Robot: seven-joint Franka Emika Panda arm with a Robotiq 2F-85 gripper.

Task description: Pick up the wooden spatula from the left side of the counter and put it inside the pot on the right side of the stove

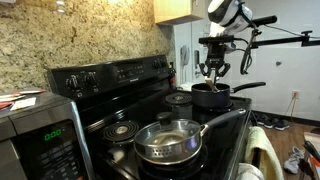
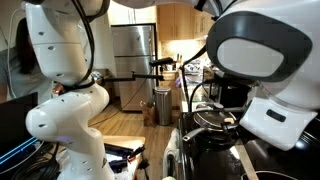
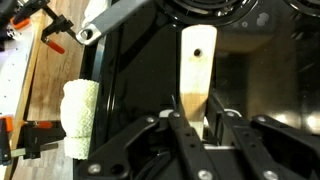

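Note:
The wooden spatula (image 3: 196, 65) is a pale flat utensil with a hole near its end; in the wrist view it sticks out from between my fingers. My gripper (image 3: 196, 112) is shut on the wooden spatula. In an exterior view my gripper (image 1: 214, 70) hangs just above the black pot (image 1: 212, 96), which stands on the stove (image 1: 130, 85) at its far end, long handle (image 1: 247, 87) pointing away. The wrist view looks down at the black stovetop with the spatula over it.
A shiny steel pan with a glass lid (image 1: 168, 141) sits on the near burner. A silver microwave (image 1: 35, 135) with a green display stands beside the stove. A pale towel (image 3: 80, 115) hangs at the stove's front. The arm's white body (image 2: 70, 90) fills the other exterior view.

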